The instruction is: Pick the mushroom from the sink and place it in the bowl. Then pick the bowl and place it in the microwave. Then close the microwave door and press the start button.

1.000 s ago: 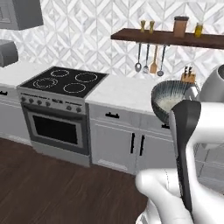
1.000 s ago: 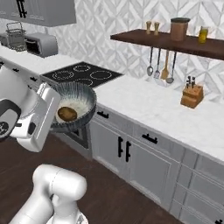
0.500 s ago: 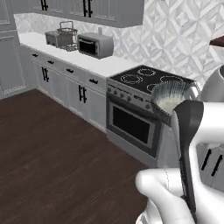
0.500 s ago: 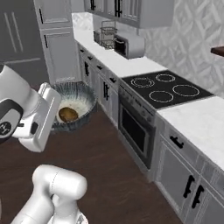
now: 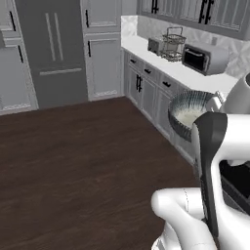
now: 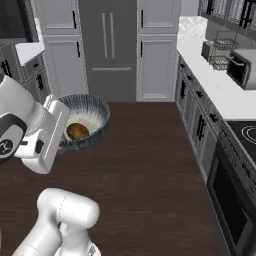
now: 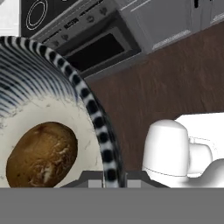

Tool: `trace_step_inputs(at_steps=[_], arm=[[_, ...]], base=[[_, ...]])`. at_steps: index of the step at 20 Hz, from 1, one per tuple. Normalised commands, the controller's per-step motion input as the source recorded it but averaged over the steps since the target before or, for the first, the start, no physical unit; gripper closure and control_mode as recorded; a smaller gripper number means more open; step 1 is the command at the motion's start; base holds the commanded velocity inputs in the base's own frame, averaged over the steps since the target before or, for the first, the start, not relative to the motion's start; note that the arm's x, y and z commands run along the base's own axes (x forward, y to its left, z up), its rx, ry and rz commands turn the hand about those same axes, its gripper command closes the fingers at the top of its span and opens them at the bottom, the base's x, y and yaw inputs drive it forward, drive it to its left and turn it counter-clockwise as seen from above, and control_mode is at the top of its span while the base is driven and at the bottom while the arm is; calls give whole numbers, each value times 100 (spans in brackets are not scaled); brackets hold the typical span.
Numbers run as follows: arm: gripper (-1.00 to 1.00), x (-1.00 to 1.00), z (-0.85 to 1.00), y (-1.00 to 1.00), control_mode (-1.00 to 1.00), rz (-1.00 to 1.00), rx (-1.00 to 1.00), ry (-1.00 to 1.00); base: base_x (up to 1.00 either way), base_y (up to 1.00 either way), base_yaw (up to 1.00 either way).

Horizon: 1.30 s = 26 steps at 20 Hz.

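My gripper (image 7: 114, 181) is shut on the rim of the bowl (image 7: 94, 114), a deep bowl with dark blue-grey streaks outside and a pale inside. It hangs in the air over the dark wood floor, in front of the arm (image 5: 188, 114) (image 6: 86, 121). Inside it lies the brown, tan-topped mushroom (image 7: 41, 154) (image 6: 76, 131). The sink is out of view. A dark panel (image 6: 15, 20) shows at the top left of the right base view; I cannot tell whether it belongs to the microwave.
A counter run on the right carries a silver toaster oven (image 5: 204, 58) (image 6: 245, 67) and a wire rack (image 5: 172, 44). The stove (image 6: 245, 132) and its oven door (image 7: 94, 52) are close by. Tall grey cabinets (image 6: 107, 45) stand ahead across the open wood floor (image 5: 73, 161).
The whole picture has swung leftward as the base turns: the stove and shelf slid off to the right and tall cabinets came into view. The bowl stays in my grip with the mushroom inside.
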Motion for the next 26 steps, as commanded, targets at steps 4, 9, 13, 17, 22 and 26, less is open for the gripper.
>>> trace_step_inputs(at_steps=[4,9,13,17,22,26], arm=[[100,0,0,0,100,0,0,0],[100,0,0,0,100,0,0,0],[100,0,0,0,100,0,0,0],[100,0,0,0,100,0,0,0],[100,0,0,0,100,0,0,0],[100,0,0,0,100,0,0,0]], base=[[100,3,61],[100,0,62],[100,-5,67],[100,-13,69],[68,-60,61],[4,-92,53]])
